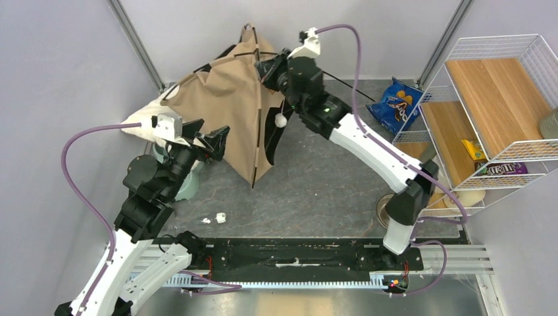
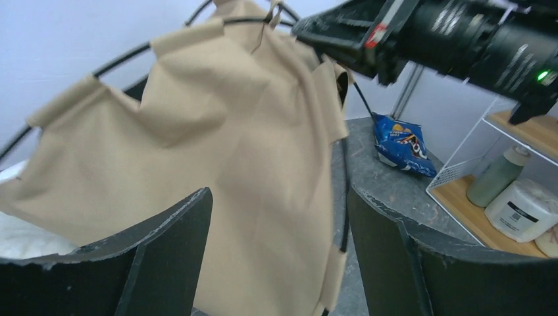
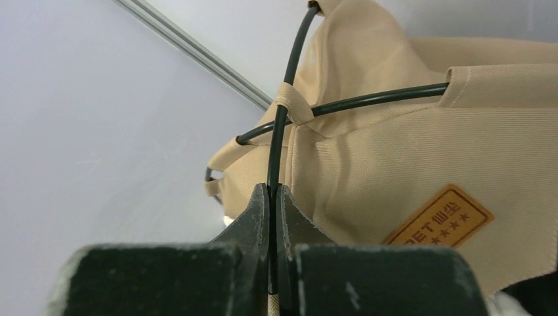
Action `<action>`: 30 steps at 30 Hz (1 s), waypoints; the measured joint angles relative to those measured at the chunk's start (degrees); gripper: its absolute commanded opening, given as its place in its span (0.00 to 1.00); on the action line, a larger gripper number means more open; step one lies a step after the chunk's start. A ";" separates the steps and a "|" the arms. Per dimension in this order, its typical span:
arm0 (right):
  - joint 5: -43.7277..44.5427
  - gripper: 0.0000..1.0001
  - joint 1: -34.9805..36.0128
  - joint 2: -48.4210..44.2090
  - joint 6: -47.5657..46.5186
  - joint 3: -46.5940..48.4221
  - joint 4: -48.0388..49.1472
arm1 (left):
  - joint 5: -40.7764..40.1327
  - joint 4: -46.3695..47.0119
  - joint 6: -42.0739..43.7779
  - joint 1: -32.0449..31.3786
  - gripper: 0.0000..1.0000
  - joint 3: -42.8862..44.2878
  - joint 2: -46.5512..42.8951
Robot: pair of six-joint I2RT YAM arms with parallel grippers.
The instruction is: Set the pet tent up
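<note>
Task thing: the tan fabric pet tent with crossing black poles (image 1: 224,99) stands half-raised and leaning near the far left corner of the dark grey surface (image 1: 316,184), its cloth slack and creased.
Right tool: the right tool (image 3: 270,197) is pinched tight on a thin black pole (image 3: 278,141) just below where the poles cross at the top, and holds the peak up; the brown label patch (image 3: 437,217) is beside it.
Left tool: the left tool (image 1: 205,136) has its jaws wide with nothing in them, facing the tent's left panel from close by; contact cannot be told.
Nearby: a fluffy white pillow (image 1: 139,122) lies behind the tent's left edge; a white pompom (image 1: 281,120) hangs in the opening.
Step in hand: raising and shaping the frame, probably midway.
Next move: likely the left tool closes on a lower pole or hem and spreads it outward after the right lets go of the pole.
Care: the thin pole could slip or twist.
</note>
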 measured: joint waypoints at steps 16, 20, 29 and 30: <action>13.20 0.21 5.51 6.86 4.90 0.31 -2.67 | 0.15 -5.49 -1.20 0.00 0.81 3.26 8.17; 13.42 0.23 5.51 6.86 5.70 -0.02 -4.46 | 3.85 -5.16 -2.45 0.00 0.80 3.43 13.42; 13.40 0.25 5.51 6.84 6.19 -0.07 -6.73 | 6.73 -2.71 -4.09 0.00 0.73 3.37 21.33; 13.40 0.25 5.51 6.84 6.19 -0.07 -6.88 | 6.75 -2.29 -4.26 0.00 0.72 3.37 21.77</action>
